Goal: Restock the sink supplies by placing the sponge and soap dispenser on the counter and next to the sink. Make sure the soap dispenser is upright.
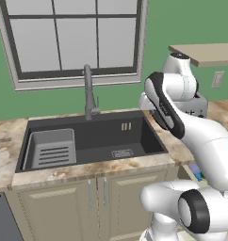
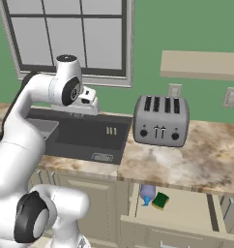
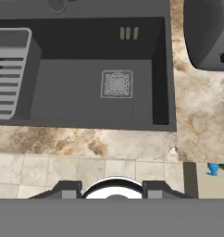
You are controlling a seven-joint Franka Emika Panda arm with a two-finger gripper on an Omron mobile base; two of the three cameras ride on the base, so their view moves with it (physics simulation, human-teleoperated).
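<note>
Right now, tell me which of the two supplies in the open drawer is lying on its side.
The soap dispenser: the lavender bottle lies tipped over, left of the flat green-topped sponge.

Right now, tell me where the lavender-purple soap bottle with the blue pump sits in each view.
Left base view: lavender-purple soap bottle at the right edge, low, partly hidden behind the white arm.
Right base view: bottle lying in the open drawer beneath the counter, beside the green-topped sponge.
Hand view: just its blue pump, low right.
Shared landmark: dark grey sink, left of the bottle in every view.
</note>
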